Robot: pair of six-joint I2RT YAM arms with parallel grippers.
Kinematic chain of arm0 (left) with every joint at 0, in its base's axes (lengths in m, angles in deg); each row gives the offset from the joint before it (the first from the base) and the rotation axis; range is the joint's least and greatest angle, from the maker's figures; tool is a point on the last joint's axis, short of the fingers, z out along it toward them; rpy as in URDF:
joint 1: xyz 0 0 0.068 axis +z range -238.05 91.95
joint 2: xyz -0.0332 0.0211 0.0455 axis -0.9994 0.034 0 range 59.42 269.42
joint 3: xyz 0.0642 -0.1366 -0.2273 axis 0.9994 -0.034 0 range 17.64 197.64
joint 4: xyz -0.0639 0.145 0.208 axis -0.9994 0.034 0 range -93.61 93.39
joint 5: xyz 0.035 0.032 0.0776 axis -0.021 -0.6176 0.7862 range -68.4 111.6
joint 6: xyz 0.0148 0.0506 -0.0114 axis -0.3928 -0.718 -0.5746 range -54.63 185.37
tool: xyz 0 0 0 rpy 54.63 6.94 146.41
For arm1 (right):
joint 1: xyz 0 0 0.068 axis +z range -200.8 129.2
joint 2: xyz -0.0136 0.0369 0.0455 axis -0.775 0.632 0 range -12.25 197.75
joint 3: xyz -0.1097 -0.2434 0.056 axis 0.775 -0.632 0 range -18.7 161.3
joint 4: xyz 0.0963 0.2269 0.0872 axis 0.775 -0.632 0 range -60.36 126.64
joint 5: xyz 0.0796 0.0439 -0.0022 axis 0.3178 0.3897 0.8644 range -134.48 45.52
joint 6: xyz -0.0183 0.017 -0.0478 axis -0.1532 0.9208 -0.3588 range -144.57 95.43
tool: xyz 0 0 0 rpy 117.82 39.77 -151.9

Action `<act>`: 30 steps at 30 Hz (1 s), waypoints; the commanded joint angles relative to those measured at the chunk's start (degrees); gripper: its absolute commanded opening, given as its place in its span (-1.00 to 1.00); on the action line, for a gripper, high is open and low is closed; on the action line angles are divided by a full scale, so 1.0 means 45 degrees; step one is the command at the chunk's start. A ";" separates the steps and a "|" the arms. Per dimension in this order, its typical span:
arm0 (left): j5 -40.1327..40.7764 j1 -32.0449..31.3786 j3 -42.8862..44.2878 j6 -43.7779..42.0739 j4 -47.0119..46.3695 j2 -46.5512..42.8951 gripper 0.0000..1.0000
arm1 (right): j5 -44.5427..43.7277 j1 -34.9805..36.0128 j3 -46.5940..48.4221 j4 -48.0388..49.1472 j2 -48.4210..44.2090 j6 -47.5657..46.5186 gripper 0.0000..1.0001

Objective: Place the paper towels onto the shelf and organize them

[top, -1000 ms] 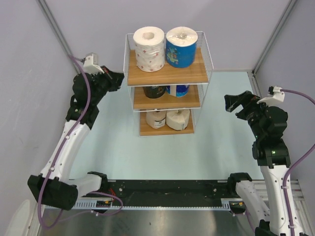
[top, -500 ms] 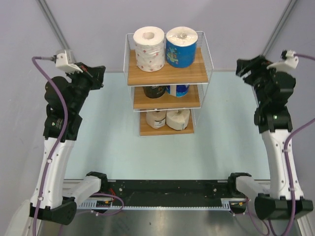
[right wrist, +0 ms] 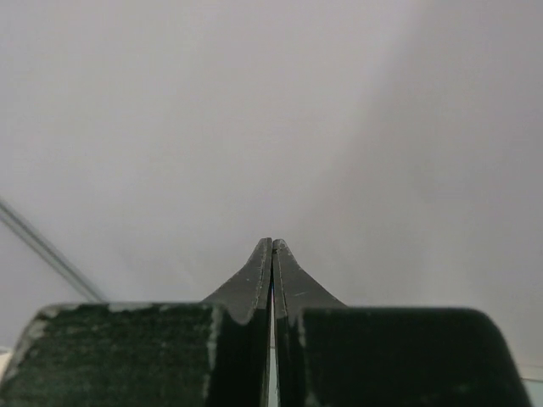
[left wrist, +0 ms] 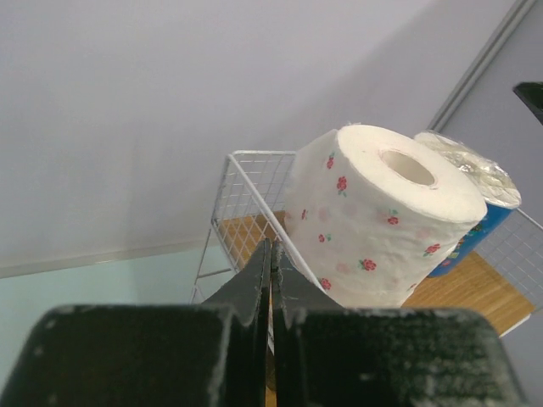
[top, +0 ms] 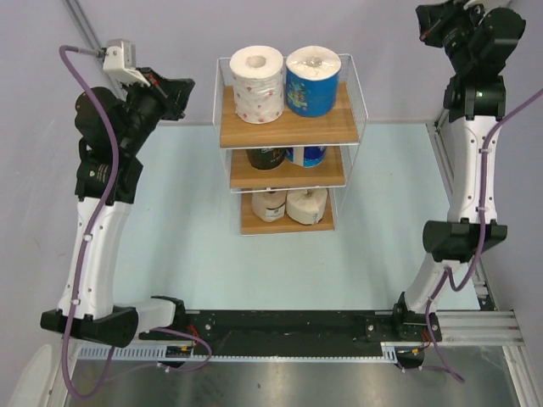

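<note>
Though unclear from above, left hand [left wrist: 271,248] closed near the speckled roll [left wrist: 373,220], right hand [right wrist: 271,244] closed before blank wall [right wrist: 254,102].

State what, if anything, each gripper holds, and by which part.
Nothing is held. The left gripper and right gripper are both shut and empty; the white red-speckled paper roll stands on the wooden wire-framed shelf.

A pale green tabletop [top: 195,254] lies between lilac-grey walls [top: 34,170]; a slim grey strut [top: 81,19] climbs the back-left corner; a metal plate [top: 280,386] edges the front.
</note>
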 commanded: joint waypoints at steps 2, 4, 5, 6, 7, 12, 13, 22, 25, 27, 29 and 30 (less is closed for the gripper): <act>-0.1799 0.0035 0.1305 -0.0451 -0.0361 0.0713 -0.99 | 0.3299 -0.0051 0.2535 -0.0430 0.1521 0.0412 -1.00; -0.2071 -0.0043 0.1521 -0.0490 -0.0402 0.0986 -0.99 | 0.3577 0.0085 0.2223 -0.0114 0.1580 0.0492 -1.00; -0.2150 -0.0082 0.1793 -0.0529 -0.0382 0.1085 -1.00 | 0.3695 0.0183 0.2203 -0.0074 0.1638 0.0454 -1.00; -0.2228 -0.0198 0.1911 -0.0645 -0.0363 0.1163 -1.00 | 0.3715 0.0300 0.2183 -0.0132 0.1657 0.0241 -1.00; -0.2307 -0.0257 0.2029 -0.0685 -0.0343 0.1338 -0.99 | 0.3735 0.0437 0.2222 -0.0210 0.1677 0.0065 -1.00; -0.2444 -0.0881 0.2829 -0.1075 -0.0051 0.1943 -0.99 | 0.3306 0.1569 0.2320 -0.1049 0.1756 -0.0990 -1.00; -0.2425 -0.0960 0.2927 -0.1134 -0.0011 0.2022 -0.99 | 0.3131 0.1764 0.2320 -0.1166 0.1736 -0.1321 -1.00; -0.2366 -0.1410 0.3104 -0.1291 0.0145 0.2219 -0.99 | 0.1997 0.3425 0.1969 -0.2203 0.1482 -0.3042 -1.00; -0.2366 -0.1469 0.3123 -0.1369 0.0262 0.2257 -0.99 | 0.1938 0.3601 0.1871 -0.2300 0.1404 -0.3218 -1.00; -0.2327 -0.1508 0.3104 -0.1447 0.0320 0.2296 -0.99 | 0.1899 0.3680 0.1715 -0.2339 0.1365 -0.3394 -1.00; -0.2308 -0.1508 0.3104 -0.1486 0.0360 0.2335 -0.99 | 0.1899 0.3700 0.1520 -0.2262 0.1190 -0.3434 -1.00; -0.2307 -0.1527 0.3104 -0.1506 0.0360 0.2355 -0.99 | 0.1957 0.3700 0.1403 -0.2203 0.1150 -0.3453 -1.00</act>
